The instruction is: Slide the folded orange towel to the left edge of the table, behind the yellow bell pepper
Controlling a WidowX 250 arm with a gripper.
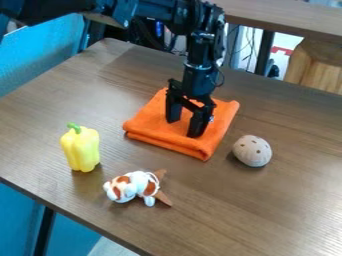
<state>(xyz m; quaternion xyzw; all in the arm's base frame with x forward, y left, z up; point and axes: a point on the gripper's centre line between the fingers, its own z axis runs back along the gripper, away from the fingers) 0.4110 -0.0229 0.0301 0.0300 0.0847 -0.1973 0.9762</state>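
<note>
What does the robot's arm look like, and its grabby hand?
The arm is black and made of chunky, jointed pieces, with thin dark cables beside it. Its gripper is black too, with two thick, blocky fingers.

From where I stand, the cloth (147, 123) lies flat on the table (280, 215), farther back than the other things on it. The pepper (81, 150) stands on the tabletop in front of the cloth and to its left. The small toy (137, 186) lies nearest me, right of the pepper and a bit before it, near the table's front edge. Over on the right sits the round object (252, 150), just beside the cloth's right side, behind the small toy and well apart from the pepper.
</note>
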